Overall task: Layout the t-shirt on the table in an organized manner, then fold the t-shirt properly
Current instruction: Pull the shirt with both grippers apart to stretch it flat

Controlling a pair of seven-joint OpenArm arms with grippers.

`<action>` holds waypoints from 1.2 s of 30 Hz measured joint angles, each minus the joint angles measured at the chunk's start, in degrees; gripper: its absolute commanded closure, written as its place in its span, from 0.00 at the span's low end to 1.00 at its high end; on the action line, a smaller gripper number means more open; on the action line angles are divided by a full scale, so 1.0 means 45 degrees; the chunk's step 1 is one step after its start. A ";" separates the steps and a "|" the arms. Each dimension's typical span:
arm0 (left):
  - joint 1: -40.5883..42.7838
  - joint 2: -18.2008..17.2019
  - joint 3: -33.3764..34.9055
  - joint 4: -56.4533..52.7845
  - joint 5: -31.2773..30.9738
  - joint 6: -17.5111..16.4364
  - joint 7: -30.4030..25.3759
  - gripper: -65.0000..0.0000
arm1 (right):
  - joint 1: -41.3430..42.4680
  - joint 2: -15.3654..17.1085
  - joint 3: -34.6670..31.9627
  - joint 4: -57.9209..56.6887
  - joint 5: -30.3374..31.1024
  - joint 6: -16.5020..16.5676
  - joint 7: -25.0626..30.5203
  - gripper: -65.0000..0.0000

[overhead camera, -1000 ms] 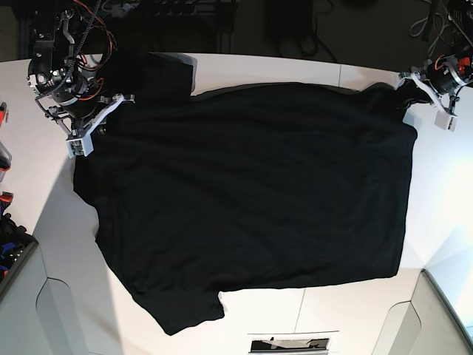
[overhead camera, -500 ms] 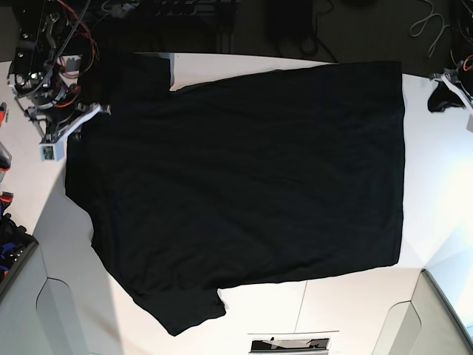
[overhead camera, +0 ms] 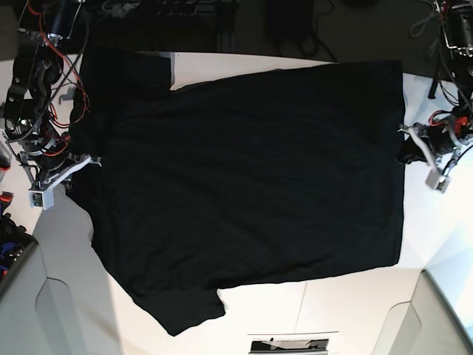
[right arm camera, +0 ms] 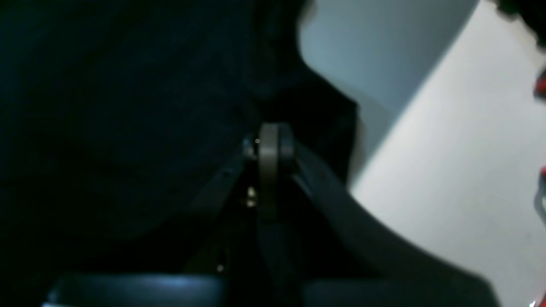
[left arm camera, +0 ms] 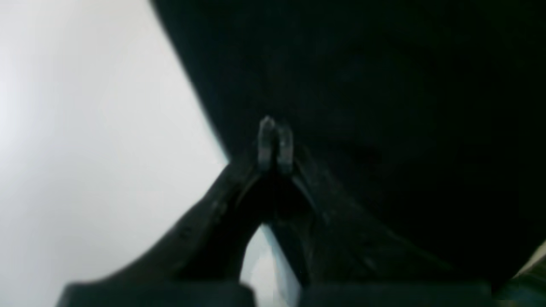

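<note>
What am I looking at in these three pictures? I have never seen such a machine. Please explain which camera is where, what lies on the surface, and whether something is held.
This is a robot with two arms, working at a white table. One picture comes from a camera above, looking down at the whole scene. The other two come from small cameras mounted on the wrists, looking along each gripper, so they are dark and blurred.

A large black t-shirt lies spread across the table, its plain side up.

In the overhead view, the left gripper is at the shirt's right edge and the right gripper at its left edge. In each wrist view the jaws are pressed together with black cloth around them, but neither is holding anything.
</note>
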 measured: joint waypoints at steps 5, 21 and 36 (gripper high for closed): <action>-0.1564 0.0029 0.1190 -0.2302 0.0359 -0.0024 -0.0432 1.00 | 0.0010 -0.0010 0.0000 -0.0918 -0.0039 -0.0019 0.0087 1.00; -0.5183 -0.0107 0.1579 -0.6955 0.2550 -0.0102 -0.2234 1.00 | 0.0019 0.0209 0.0005 -0.0903 0.0000 -0.0019 -0.0291 1.00; -0.8038 -0.0384 0.1583 -0.9534 0.2356 0.0039 -0.1885 1.00 | -0.0063 0.0199 0.0359 0.0437 0.1064 -0.0053 -0.1049 1.00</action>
